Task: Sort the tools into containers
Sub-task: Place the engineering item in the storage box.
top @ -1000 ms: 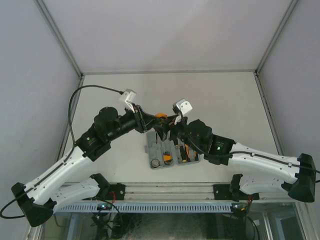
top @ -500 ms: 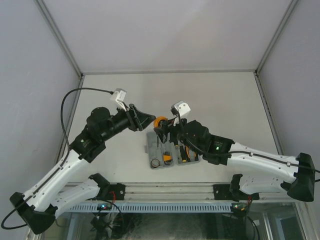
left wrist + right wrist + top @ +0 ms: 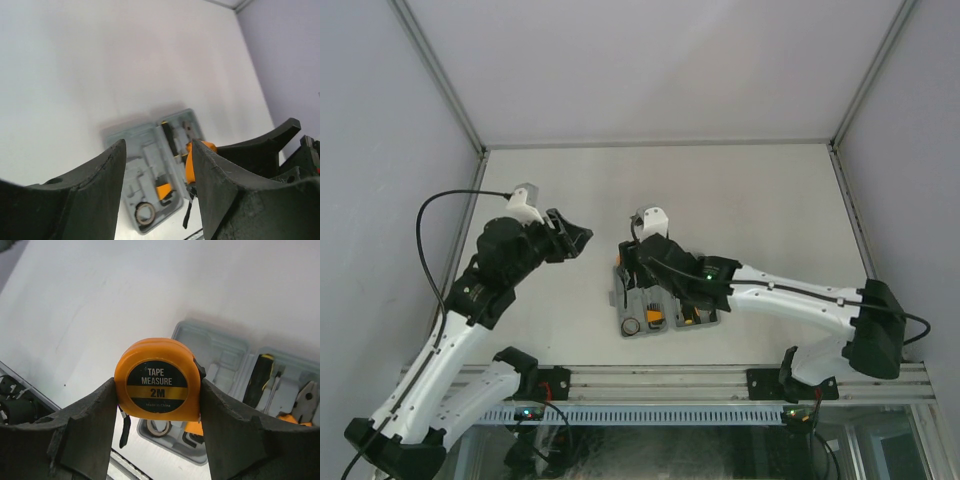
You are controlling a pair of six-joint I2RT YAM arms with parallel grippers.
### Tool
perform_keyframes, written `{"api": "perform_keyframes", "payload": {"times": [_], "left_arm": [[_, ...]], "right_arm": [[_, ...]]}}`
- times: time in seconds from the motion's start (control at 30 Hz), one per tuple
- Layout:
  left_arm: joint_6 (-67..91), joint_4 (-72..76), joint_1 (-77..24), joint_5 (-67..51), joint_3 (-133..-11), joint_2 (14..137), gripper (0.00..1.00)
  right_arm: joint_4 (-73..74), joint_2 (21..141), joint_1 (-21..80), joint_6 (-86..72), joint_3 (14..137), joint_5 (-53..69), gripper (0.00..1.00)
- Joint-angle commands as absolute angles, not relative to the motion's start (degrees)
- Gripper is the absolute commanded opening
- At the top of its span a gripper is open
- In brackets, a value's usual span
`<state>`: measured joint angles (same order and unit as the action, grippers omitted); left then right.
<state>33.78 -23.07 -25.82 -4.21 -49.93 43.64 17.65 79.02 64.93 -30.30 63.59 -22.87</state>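
The grey tool case (image 3: 624, 303) lies open near the table's front. In it are the small ring (image 3: 631, 326), the orange hex-key set (image 3: 654, 318) and the pliers (image 3: 692, 316). My right gripper (image 3: 632, 262) is shut on the round orange tape measure (image 3: 157, 380) and holds it above the case's left half (image 3: 220, 352). A black-and-yellow screwdriver (image 3: 260, 380), the pliers (image 3: 306, 399) and the ring (image 3: 159, 427) show below it. My left gripper (image 3: 576, 240) is open and empty, left of the case, looking down at it (image 3: 142, 150).
The aluminium rail (image 3: 660, 380) runs along the table's front edge just below the case. White walls and frame posts (image 3: 440, 80) close in the back and sides. The left arm's cable (image 3: 450, 200) loops above the table's left side.
My left gripper has drawn back to the left, away from the tape measure and the case. My right gripper has come down over the case's left half with the tape measure in it.
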Motion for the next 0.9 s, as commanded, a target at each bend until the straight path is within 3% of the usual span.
{"api": "perform_keyframes", "payload": {"times": [0.0, 0.3, 0.87], "left_arm": [[31.0, -27.5, -23.3, -2.3, -47.7, 42.7, 0.59], [27.1, -31.5, -22.6, -1.1, -46.1, 41.8, 0.59], [25.1, -32.3, -22.3, -0.6, -44.7, 42.0, 0.58]], "right_arm": [[22.2, 83.9, 63.6, -37.5, 68.6, -20.1, 0.13], [30.4, 97.4, 61.2, -40.9, 78.3, -19.0, 0.15], [33.0, 109.6, 58.2, -39.2, 85.3, -15.9, 0.16]]}}
